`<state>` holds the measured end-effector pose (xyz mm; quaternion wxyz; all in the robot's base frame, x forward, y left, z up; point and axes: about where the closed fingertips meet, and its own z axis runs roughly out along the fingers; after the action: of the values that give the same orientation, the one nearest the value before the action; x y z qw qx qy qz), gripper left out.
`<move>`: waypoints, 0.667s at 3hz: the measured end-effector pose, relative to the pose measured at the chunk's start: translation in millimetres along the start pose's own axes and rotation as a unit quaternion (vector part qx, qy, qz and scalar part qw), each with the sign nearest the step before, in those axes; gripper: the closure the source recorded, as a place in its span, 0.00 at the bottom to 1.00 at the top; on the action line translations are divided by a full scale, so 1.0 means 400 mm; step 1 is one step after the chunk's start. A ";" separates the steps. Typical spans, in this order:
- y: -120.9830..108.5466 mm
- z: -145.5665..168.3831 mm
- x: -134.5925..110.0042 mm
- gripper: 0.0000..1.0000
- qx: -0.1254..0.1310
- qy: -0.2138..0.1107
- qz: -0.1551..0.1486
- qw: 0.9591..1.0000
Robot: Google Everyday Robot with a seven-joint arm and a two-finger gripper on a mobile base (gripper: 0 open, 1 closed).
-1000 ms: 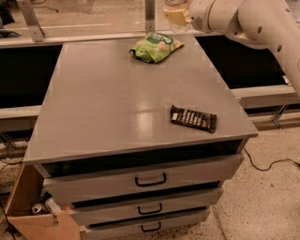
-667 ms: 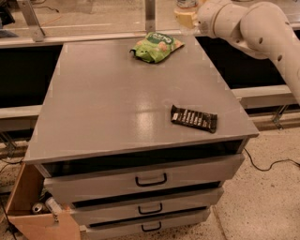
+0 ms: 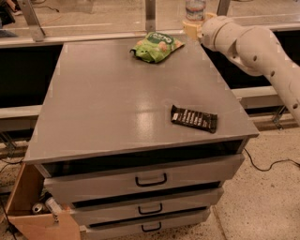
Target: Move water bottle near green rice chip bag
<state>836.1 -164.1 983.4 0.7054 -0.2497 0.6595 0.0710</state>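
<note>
The water bottle (image 3: pixel 195 9), clear and ribbed, shows at the top edge, above the table's far right corner; its cap is cut off by the frame. My gripper (image 3: pixel 193 26) is shut around the bottle's lower part and holds it upright, with the cream arm (image 3: pixel 253 47) reaching in from the right. The green rice chip bag (image 3: pixel 156 47) lies on the grey table (image 3: pixel 108 103) near its far edge, to the left of and below the gripper, apart from the bottle.
A flat dark wrapped bar (image 3: pixel 193 118) lies near the table's front right. Drawers with handles (image 3: pixel 151 180) sit under the tabletop. An open cardboard box (image 3: pixel 28 206) stands on the floor at the front left. A rail with posts (image 3: pixel 150 18) runs behind the table.
My gripper has carried the water bottle to the right along the table's far edge, a little further from the green bag. The bag and the bar have not moved.
</note>
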 end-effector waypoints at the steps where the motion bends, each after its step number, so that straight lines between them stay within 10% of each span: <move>1: 0.004 0.045 0.079 1.00 0.001 0.001 0.048 0.999; 2: 0.009 0.074 0.122 1.00 -0.004 0.005 0.078 0.997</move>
<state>866.8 -159.0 935.5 0.6934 -0.2007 0.6803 0.1272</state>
